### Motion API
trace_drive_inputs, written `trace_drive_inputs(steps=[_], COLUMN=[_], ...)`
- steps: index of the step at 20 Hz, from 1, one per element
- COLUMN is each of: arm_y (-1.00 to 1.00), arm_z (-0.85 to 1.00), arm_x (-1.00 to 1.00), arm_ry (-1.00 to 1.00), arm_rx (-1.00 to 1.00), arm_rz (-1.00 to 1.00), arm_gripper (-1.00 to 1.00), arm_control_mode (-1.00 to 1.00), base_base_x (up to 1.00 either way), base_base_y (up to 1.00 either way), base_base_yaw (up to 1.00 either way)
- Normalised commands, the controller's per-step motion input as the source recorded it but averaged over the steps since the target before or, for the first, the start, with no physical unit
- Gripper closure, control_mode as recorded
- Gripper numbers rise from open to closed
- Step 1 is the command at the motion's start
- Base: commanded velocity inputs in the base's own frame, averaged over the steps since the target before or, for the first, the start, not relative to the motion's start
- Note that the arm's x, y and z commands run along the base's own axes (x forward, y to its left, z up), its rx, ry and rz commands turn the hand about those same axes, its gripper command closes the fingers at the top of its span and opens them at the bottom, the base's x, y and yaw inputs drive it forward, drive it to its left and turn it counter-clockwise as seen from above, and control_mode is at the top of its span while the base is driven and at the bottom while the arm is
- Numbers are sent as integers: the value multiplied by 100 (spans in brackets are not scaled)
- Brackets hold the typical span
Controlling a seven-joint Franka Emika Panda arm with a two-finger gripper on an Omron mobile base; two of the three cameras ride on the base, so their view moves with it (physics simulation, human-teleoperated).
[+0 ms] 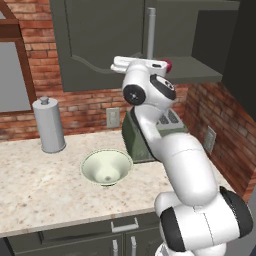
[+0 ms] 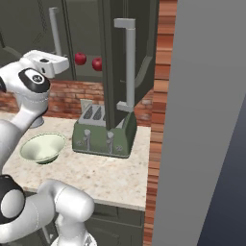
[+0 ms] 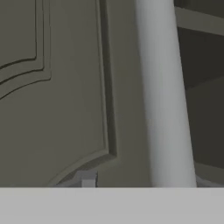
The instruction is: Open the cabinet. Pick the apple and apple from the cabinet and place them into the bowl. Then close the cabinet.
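Note:
The dark grey cabinet (image 1: 100, 45) hangs over the counter. Its left door is shut, with a silver bar handle (image 1: 151, 32) (image 3: 164, 109). Its right door (image 2: 113, 57) stands swung out toward me. Two red apples (image 2: 80, 58) (image 2: 97, 63) sit on the lower shelf; one apple (image 1: 168, 65) peeks out behind my hand. My gripper (image 2: 50, 61) is raised in front of the left door, right at its handle. One fingertip (image 3: 87, 179) shows against the door panel; I cannot tell how the jaws stand. The cream-green bowl (image 1: 106, 167) (image 2: 42, 146) stands on the counter below, with nothing in it.
A green toaster (image 2: 103, 132) stands right of the bowl, under the open door. A grey canister (image 1: 48, 125) is at the back left. The open door's handle (image 2: 129, 62) juts forward. A brick side wall (image 1: 220, 120) and a tall grey panel (image 2: 206, 120) close off the right.

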Motion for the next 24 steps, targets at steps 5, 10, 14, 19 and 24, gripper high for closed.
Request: trace_drive_inputs(steps=[5, 10, 14, 19, 24], arm_y=[0, 1, 35, 86, 100], arm_z=[0, 0, 3, 11, 8], arm_x=[0, -24, -51, -61, -59], arm_ry=[0, 0, 0, 0, 0], arm_rx=[0, 0, 0, 0, -1], arm_rz=[0, 0, -2, -9, -13], arm_gripper=[100, 100, 100, 100, 100], arm_control_mode=[-100, -100, -100, -100, -100], base_base_x=[0, 0, 0, 0, 0], base_base_y=[0, 0, 0, 0, 0], base_base_yaw=[0, 0, 0, 0, 0])
